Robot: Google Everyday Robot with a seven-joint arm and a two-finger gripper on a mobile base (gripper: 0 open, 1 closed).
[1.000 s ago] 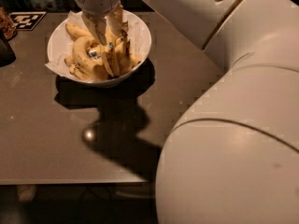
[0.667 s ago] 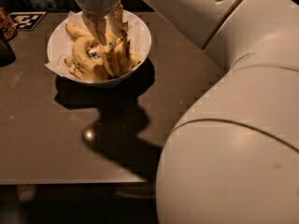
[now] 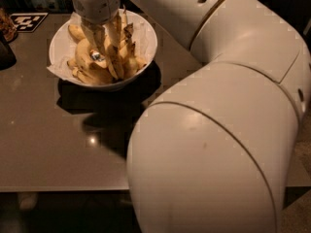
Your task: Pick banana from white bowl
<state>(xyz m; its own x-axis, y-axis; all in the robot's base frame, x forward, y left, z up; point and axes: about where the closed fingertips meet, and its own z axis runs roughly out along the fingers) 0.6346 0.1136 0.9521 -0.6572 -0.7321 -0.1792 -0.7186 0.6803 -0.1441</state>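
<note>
Gripper (image 3: 104, 52) is down inside the white bowl (image 3: 148, 42) at upper left of the frame, among the banana (image 3: 85, 57) pieces; it stands partly open, but we cannot tell whether it holds one. Our worry is that a lift snags the paper lining (image 3: 58, 69) and drags the bowl, or a soft banana slips out. The bowl looks close to the table (image 3: 48, 144) far edge, with open tabletop at lower left and the arm crowding the right.
</note>
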